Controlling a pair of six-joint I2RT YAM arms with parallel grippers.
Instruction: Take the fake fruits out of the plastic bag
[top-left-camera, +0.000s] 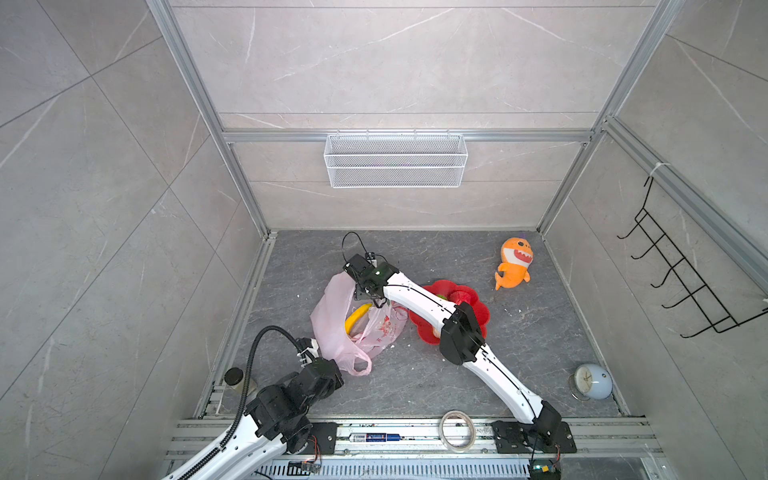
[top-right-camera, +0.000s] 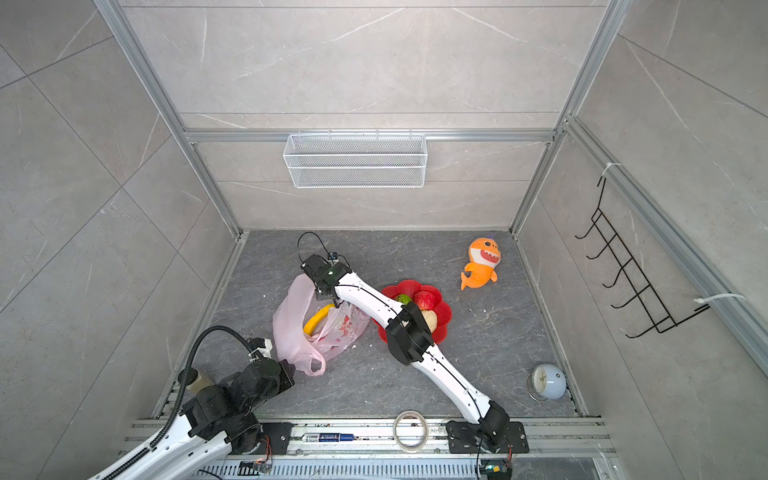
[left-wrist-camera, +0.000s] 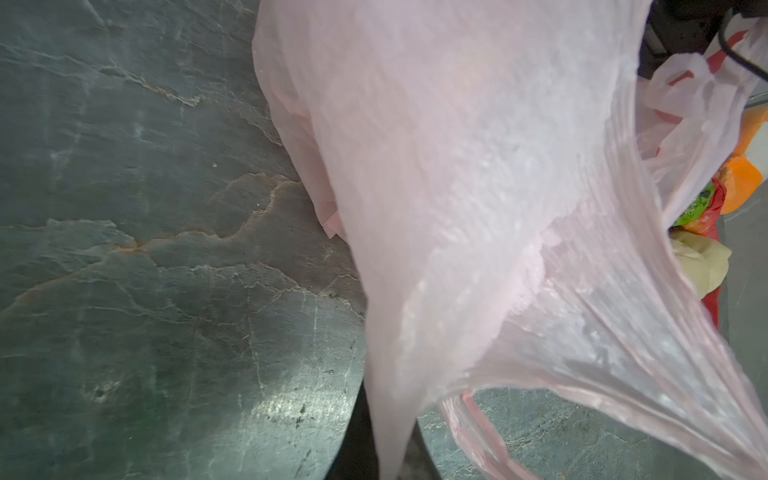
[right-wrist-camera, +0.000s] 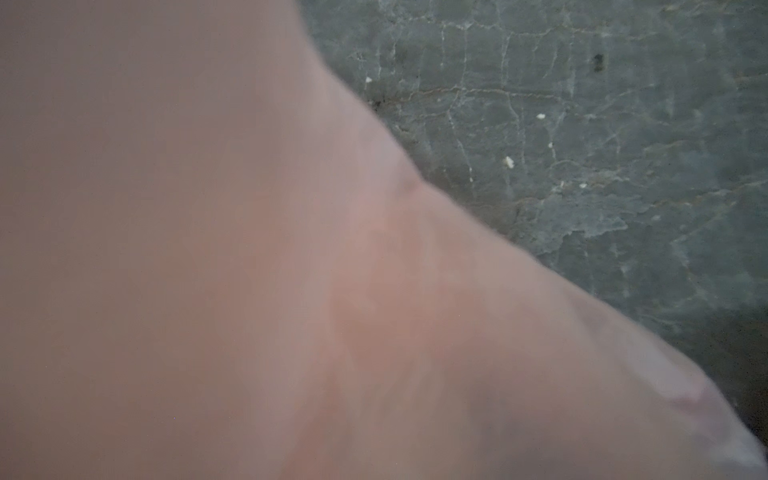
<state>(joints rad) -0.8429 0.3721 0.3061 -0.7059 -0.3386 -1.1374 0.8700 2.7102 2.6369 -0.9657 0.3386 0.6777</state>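
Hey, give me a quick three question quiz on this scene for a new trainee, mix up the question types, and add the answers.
1. True or false: the banana lies inside the plastic bag.
2. Fill in: the fruits already out lie in the red flower-shaped ____.
3. What is the left tool shut on? A the plastic bag, B a spoon, C nothing.
Key: 1 true; 2 dish; 3 A.

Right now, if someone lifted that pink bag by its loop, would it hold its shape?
Probably not: the pink plastic bag lies crumpled and wrinkled, so it would likely sag and fold. Its film looks thin and see-through, so the bag itself is probably very light. The banana at its open mouth might slide out if it tilts.
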